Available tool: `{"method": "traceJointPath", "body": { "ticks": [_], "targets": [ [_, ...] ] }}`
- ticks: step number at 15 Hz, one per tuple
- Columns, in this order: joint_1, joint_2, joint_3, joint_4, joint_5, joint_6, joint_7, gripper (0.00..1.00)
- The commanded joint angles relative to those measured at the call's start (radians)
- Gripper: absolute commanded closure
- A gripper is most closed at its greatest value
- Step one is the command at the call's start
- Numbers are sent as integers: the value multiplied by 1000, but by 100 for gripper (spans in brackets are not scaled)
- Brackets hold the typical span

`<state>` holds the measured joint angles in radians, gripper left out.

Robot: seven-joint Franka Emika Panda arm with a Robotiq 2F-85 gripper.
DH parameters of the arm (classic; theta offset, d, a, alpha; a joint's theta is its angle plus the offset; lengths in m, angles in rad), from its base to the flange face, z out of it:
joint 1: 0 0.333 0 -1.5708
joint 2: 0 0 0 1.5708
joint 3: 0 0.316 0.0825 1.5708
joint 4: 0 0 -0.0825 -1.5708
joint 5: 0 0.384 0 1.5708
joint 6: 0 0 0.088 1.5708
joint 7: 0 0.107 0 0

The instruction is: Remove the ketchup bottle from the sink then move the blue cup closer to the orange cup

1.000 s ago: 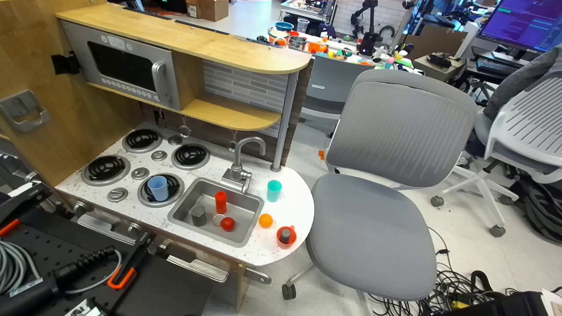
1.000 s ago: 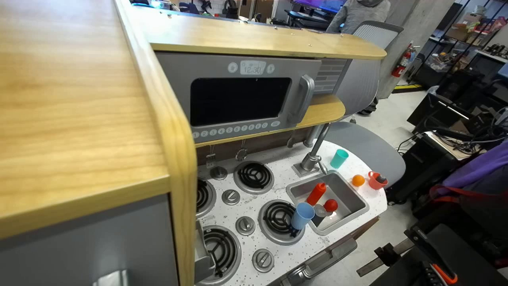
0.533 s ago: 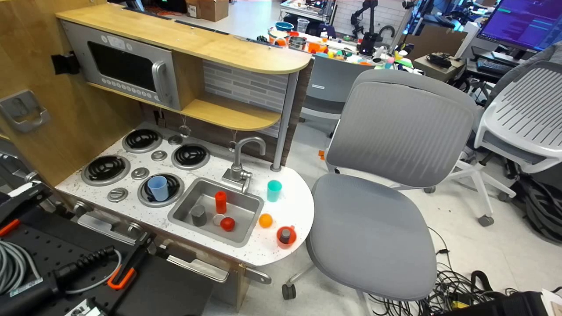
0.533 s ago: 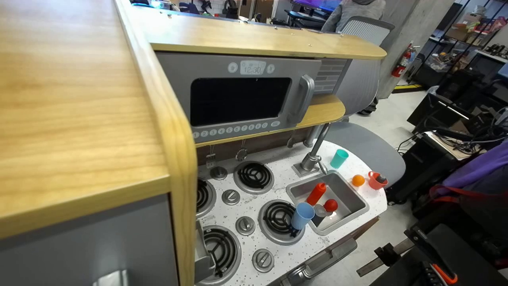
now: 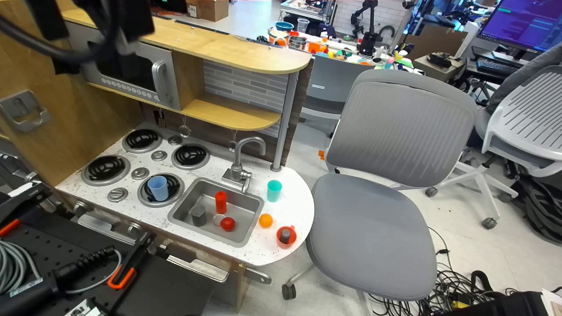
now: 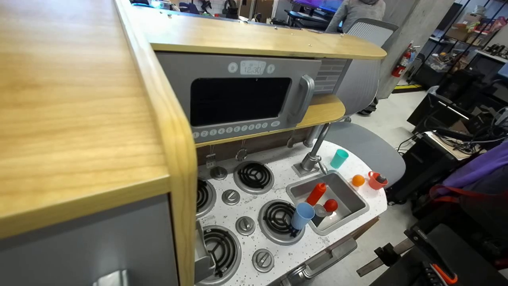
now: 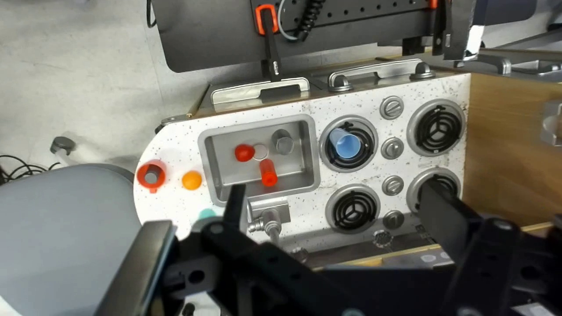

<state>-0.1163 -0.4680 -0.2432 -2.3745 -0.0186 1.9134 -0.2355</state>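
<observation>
Neither part of the task is judged complete. The red ketchup bottle (image 7: 268,172) is inside the sink (image 7: 312,149). The blue cup (image 7: 344,144) is on the coil burner (image 7: 367,142) next to it; the sink lies between that cup and the orange-red mug (image 7: 143,181), taken as the orange cup, at the rounded end of the speckled countertop (image 7: 175,137). The gripper (image 7: 334,188) is well above, jaws spread wide, holding nothing. Outstanding: bottle out of the sink, then blue cup toward the mug. Assessed stage: outset.
</observation>
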Motion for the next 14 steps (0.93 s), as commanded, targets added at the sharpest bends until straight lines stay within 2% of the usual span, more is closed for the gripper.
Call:
{"method": "traceJointPath", "body": {
  "ticks": [1, 6, 9, 11, 14],
  "targets": [
    [5, 188, -22, 7, 37, 181, -58, 0],
    [-15, 505, -29, 76, 121, 390, -143, 0],
    [-47, 692, 9, 140, 223, 469, -238, 0],
    [-75, 810, 47, 189, 225, 535, -252, 0],
    [-96, 978, 86, 259, 145, 707, -189, 0]
  ]
}}
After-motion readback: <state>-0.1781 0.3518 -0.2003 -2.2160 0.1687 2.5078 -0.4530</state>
